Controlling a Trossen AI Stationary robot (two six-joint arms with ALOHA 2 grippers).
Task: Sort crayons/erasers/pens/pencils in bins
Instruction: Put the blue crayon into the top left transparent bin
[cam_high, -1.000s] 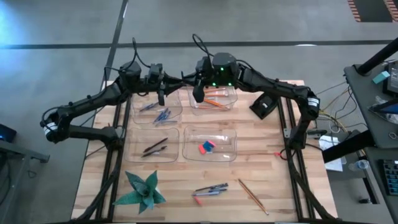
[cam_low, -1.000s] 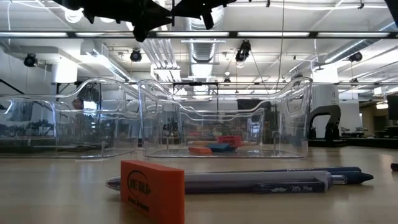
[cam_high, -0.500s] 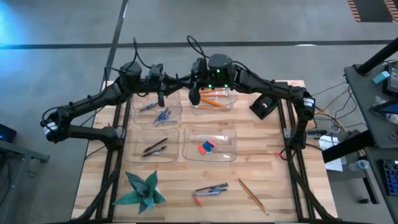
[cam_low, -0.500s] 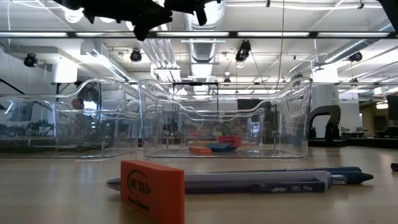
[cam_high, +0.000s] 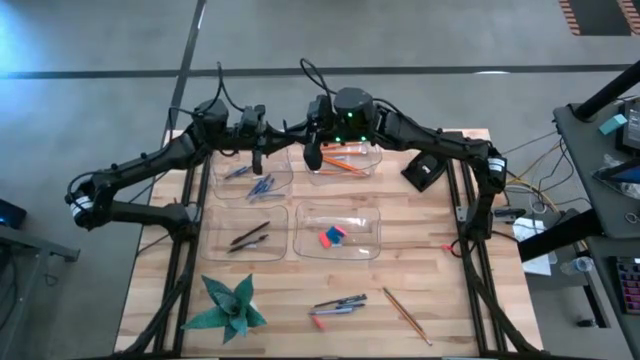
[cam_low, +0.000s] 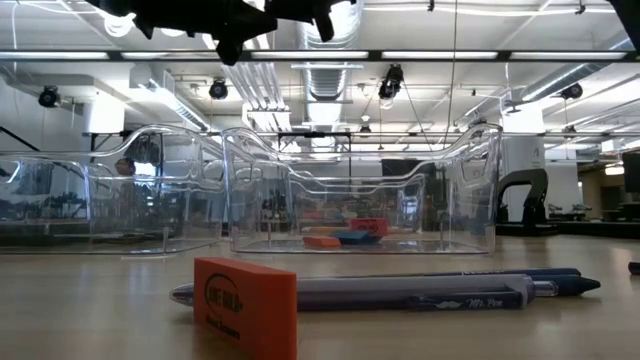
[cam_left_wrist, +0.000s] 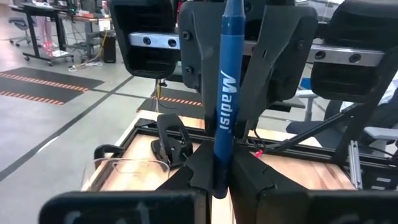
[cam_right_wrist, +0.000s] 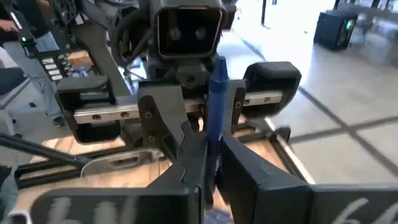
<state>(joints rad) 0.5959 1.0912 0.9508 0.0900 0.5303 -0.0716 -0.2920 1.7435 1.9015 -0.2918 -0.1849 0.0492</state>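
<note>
Both arms met above the far bins; the left gripper (cam_left_wrist: 217, 180) was clamped on the lower end of a blue crayon (cam_left_wrist: 225, 93), held upright; whether the right gripper (cam_right_wrist: 208, 168) gripped it too could not be told. The handover would go best if the right let go fully before the left drew off toward the far-left bin (cam_high: 222, 190); any sideways pull could twist the crayon. Beyond lay a bright workshop hall; on the wooden table (cam_high: 420, 250), loose pens (cam_low: 420, 292) and an orange eraser (cam_low: 245, 300) waited.

"Madisi" on blue pen (cam_left_wrist: 225, 99)
</note>
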